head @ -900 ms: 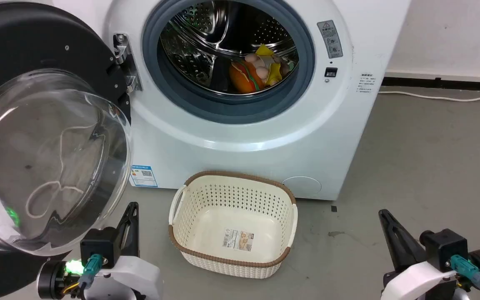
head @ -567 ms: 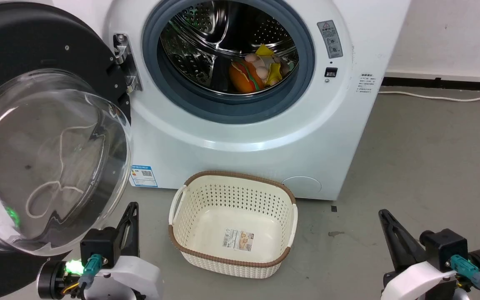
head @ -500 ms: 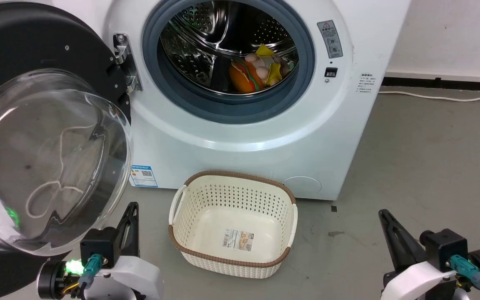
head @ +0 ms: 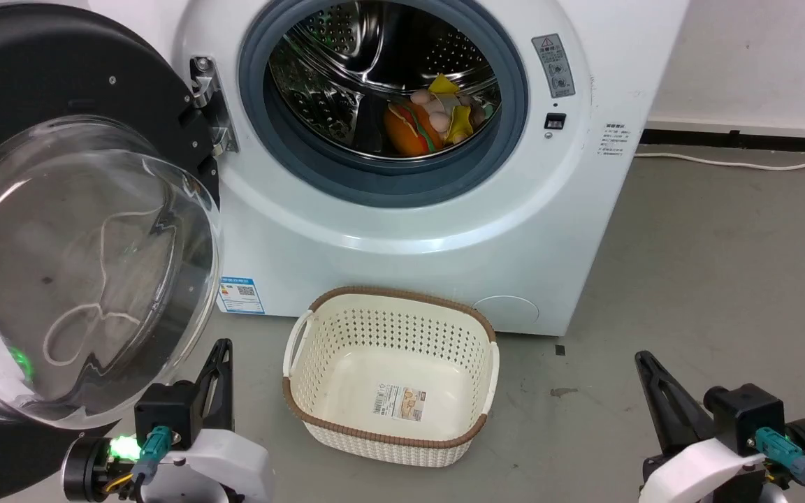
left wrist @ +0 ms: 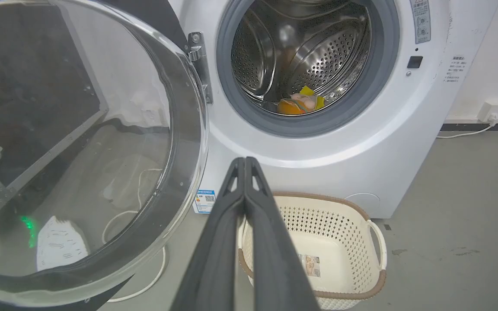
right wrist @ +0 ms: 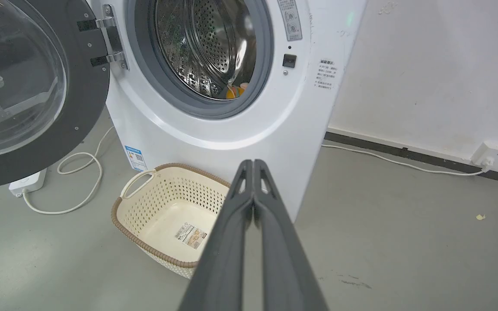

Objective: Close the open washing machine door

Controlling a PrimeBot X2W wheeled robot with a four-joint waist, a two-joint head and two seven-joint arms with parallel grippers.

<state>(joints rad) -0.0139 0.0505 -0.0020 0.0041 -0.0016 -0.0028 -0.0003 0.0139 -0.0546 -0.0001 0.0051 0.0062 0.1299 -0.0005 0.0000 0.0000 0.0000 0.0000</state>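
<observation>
Black door [head: 74,258] open, beside left tool [head: 223,347]

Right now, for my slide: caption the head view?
Washing machine door wide open, toys in the drum, basket on floor; left gripper and right gripper shut.

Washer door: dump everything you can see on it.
The washing machine door is a large round black ring with small screws, around a bulging clear glass bowl with a green glint low in it. It stands swung wide open, left of the drum opening, hung on a metal hinge on the washing machine. The shut left gripper sits near its lower edge, apart.
</observation>
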